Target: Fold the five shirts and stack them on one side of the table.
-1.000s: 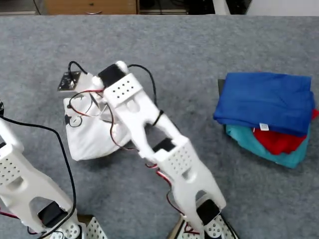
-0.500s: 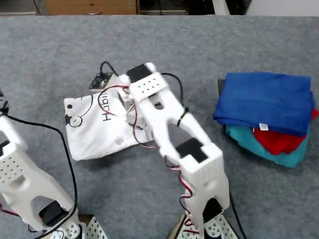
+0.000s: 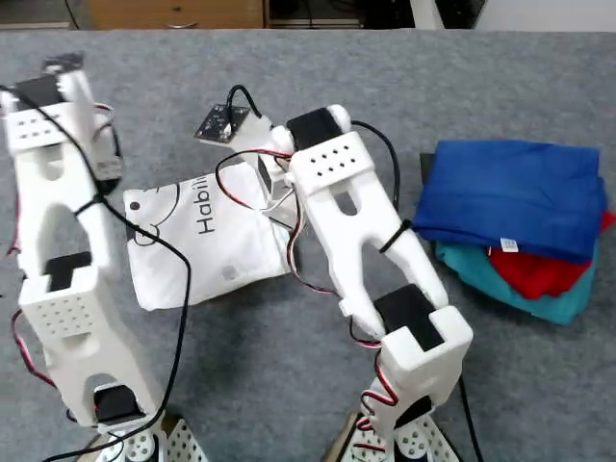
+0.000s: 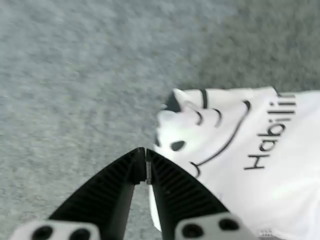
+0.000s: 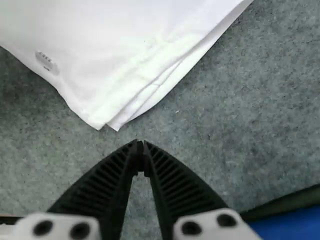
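White folded shirt [image 3: 192,265] with black lettering lies between left tool [image 4: 145,156] and right tool [image 5: 139,148], both pressed together.

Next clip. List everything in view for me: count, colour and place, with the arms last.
white shirt: one, white with black print, folded, left of the table's middle.
blue shirt: one, blue, folded, on the table's right side, on top of the red and teal ones.
red shirt: one, red, under the blue shirt.
teal shirt: one, teal, under the red shirt.
table: one, grey cover.
left arm: white, beside the white shirt.
right arm: white, between both piles.
left gripper: black, shut, empty, by the printed corner.
right gripper: black, shut, empty, off a plain corner.
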Tool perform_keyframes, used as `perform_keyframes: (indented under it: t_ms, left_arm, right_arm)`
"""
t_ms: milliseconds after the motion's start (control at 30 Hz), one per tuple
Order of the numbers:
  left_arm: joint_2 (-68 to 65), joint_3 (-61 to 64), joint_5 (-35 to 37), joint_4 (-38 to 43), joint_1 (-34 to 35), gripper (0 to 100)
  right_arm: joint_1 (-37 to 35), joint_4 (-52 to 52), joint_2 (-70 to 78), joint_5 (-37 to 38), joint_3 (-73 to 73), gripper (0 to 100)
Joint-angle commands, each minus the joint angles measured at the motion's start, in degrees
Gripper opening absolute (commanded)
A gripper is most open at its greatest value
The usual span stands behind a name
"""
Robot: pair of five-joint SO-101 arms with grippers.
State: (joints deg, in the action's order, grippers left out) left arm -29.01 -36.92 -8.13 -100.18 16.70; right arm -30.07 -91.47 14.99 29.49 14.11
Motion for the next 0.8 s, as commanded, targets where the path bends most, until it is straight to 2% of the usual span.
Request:
perform_keyframes:
  t_ms: [0, 167, 400, 600, 767]
  left_arm:
    - [3.38, 4.13, 2.73, 1.58, -4.75, 2]
    - [3.38, 16.09, 6.68, 12.48, -7.56, 2]
    - [3.38, 27.16, 11.16, 25.93, -3.87, 2]
    - [3.38, 30.15, 11.69, 30.42, -3.25, 2]
    - [3.38, 30.07, 11.52, 30.42, -3.08, 2]
  right_arm:
    - [-3.03, 4.22, -3.56, -0.88, -1.27, 0.5]
    - [-3.91, 14.33, -3.56, -6.24, -7.96, 0.5]
    - [-4.09, 29.27, -3.47, -8.0, -22.81, 0.5]
    - [-3.65, 37.54, -3.47, -7.56, -33.98, 0.5]
    - [0.4, 39.38, -1.71, -7.56, -34.68, 0.5]
